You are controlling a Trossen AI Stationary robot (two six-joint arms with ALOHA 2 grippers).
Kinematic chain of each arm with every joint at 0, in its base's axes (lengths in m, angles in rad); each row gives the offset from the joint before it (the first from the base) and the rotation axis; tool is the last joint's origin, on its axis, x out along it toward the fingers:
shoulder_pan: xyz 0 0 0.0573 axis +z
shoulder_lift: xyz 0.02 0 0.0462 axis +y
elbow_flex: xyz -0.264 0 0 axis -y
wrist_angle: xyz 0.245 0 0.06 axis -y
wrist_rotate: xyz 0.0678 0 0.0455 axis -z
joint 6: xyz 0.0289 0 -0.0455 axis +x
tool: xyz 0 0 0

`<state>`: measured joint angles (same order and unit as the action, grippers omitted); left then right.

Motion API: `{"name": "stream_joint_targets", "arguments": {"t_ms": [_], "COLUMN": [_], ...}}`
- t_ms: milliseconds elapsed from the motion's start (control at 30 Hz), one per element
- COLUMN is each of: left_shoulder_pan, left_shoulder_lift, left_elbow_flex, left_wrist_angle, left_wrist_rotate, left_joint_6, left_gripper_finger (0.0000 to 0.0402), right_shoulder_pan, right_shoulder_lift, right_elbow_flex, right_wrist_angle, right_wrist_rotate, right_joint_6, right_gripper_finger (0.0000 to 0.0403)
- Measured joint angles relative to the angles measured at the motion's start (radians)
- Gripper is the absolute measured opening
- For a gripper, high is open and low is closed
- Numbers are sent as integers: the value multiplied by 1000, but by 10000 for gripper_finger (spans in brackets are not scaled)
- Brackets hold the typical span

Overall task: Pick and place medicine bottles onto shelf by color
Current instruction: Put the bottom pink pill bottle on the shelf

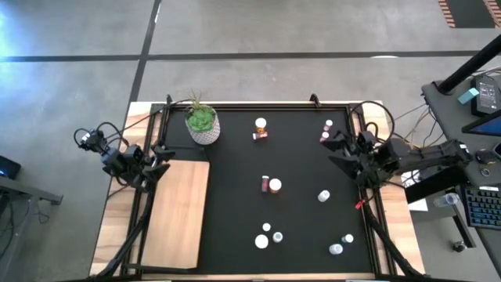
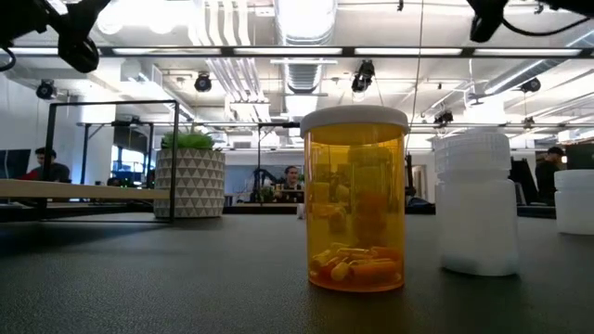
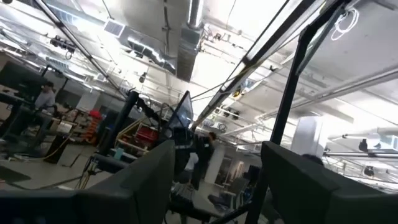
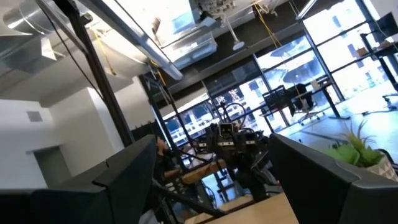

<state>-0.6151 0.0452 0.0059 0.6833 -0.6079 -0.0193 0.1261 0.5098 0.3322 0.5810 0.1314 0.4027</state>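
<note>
We see both dark arms folded back at opposite side edges of the large black mat (image 1: 235, 196). The left gripper (image 1: 162, 159) hovers raised at the mat's left edge, above the far end of the pale rectangular plywood shelf (image 1: 178, 211), fingers spread and empty. The right gripper (image 1: 338, 153) waits raised at the right edge, fingers spread wide, holding nothing. Small white-capped orange, maroon and white medicine bottles (image 1: 271, 185) stand scattered across the mat, none on the shelf.
</note>
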Motion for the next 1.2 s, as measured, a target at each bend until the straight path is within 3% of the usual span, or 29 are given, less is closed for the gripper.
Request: {"name": "stream_joint_targets", "arguments": {"t_ms": [133, 233, 367, 533, 633, 933, 1200], "left_shoulder_pan": [0, 0, 0, 0, 0, 0, 1], "left_shoulder_lift": [2, 0, 18, 52, 93, 326, 574], "left_elbow_flex": [0, 0, 0, 27, 71, 204, 377], "left_wrist_angle": [44, 47, 61, 59, 70, 66, 68], "left_wrist_rotate": [0, -8, -138, -185, -267, -303, -472], "left_joint_6": [-1, -1, -23, -27, -56, -133, -38], "left_gripper_finger": [224, 224, 224, 224, 224, 224, 224], "right_shoulder_pan": [0, 0, 0, 0, 0, 0, 0], "right_shoulder_lift": [66, 94, 118, 141, 160, 192, 192], "right_elbow_flex": [66, 137, 222, 296, 318, 363, 368], "right_wrist_angle": [-29, -160, -327, -453, -523, -610, -605], "right_wrist_rotate": [0, 0, 0, 3, 26, 53, 52], "right_joint_6": [-55, -61, -62, -55, -21, 6, 53], "right_gripper_finger": [302, 302, 302, 302, 302, 302, 302]}}
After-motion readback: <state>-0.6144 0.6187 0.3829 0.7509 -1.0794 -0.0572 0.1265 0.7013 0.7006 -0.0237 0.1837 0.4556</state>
